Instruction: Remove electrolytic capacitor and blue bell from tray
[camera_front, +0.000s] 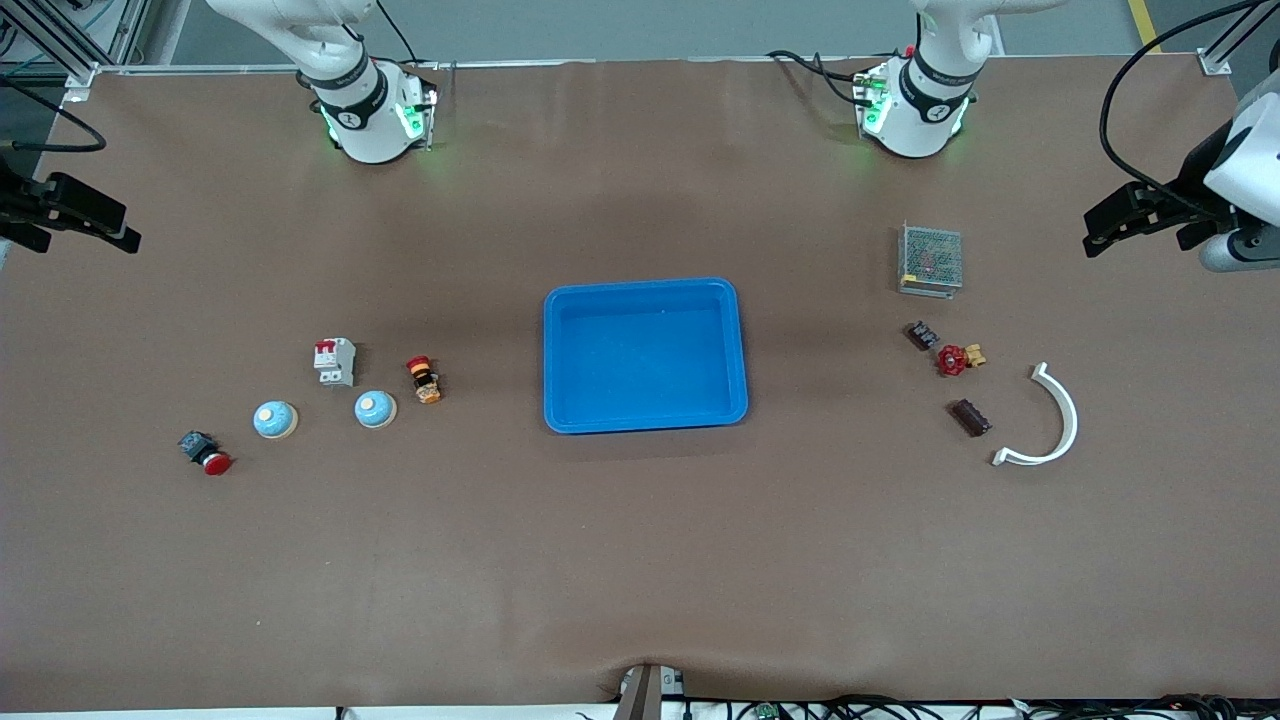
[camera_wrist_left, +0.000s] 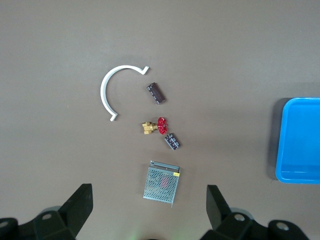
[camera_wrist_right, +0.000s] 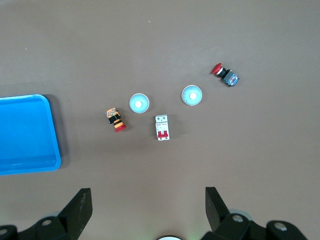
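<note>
The tray (camera_front: 645, 355) holds nothing; 2 blue bells (camera_front: 275, 419) (camera_front: 375, 409) sit on the bench (camera_front: 640, 560). Removal appears complete. Left tool (camera_wrist_left: 150, 212) and right tool (camera_wrist_right: 148, 210) wait, fingers apart.

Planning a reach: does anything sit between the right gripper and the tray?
Yes: two blue bells, a breaker and a striped button lie on the table between right gripper and tray, which is empty.

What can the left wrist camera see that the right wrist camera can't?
Only the left wrist view shows the white curved piece, the red valve, the metal mesh box and two small dark parts.

Only the right wrist view shows two blue bells, the white breaker and two red push buttons.

Both show the blue tray, with nothing in the parts seen, and bare brown table.
</note>
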